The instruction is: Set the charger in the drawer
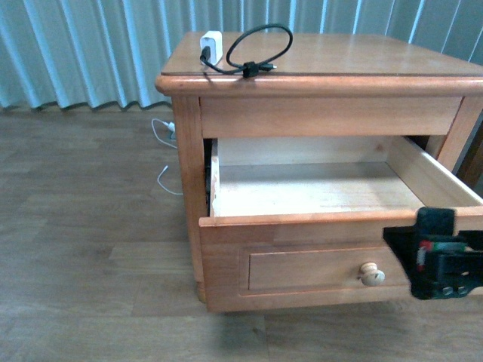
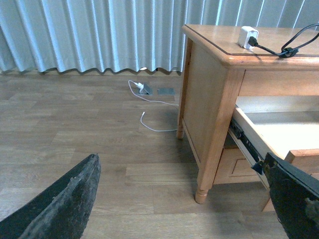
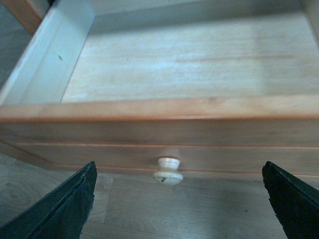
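The charger (image 1: 210,44), a small white cube with a looped black cable (image 1: 260,47), lies on the nightstand top near its front left corner. It also shows in the left wrist view (image 2: 247,37). The drawer (image 1: 302,219) is pulled out, and its pale interior is empty. My right gripper (image 1: 439,258) is open and empty, just in front of the drawer front, to the right of the round knob (image 1: 371,274). In the right wrist view the gripper (image 3: 179,199) frames the knob (image 3: 168,171) without touching it. My left gripper (image 2: 182,204) is open and empty, low over the floor left of the nightstand.
The nightstand (image 1: 324,64) stands on a wood-plank floor in front of pale blue curtains (image 1: 83,45). A thin white cord (image 2: 149,99) lies on the floor by the nightstand's left side, near a floor socket (image 2: 165,91).
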`<control>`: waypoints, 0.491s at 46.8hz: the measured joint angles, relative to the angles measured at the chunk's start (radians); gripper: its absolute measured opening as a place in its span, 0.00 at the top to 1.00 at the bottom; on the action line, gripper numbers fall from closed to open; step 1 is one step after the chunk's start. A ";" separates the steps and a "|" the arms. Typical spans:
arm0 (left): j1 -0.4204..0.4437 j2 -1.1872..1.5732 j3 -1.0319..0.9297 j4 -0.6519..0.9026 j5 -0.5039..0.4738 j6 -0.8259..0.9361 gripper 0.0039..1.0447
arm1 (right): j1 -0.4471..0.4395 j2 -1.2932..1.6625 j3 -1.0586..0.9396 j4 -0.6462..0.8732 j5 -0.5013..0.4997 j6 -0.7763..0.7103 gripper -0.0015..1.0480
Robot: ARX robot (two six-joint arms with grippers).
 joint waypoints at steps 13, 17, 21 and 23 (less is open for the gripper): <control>0.000 0.000 0.000 0.000 0.000 0.000 0.05 | -0.071 -0.433 0.003 -0.313 -0.022 0.001 0.08; 0.000 0.000 0.000 0.000 0.000 0.000 0.05 | -0.084 -0.543 -0.001 -0.393 -0.023 0.004 0.08; 0.000 0.000 0.000 0.000 0.000 0.000 0.05 | -0.097 -0.657 -0.017 -0.471 -0.034 0.011 0.08; 0.000 0.000 0.000 0.000 0.000 0.000 0.05 | -0.105 -0.718 -0.027 -0.516 -0.042 0.018 0.08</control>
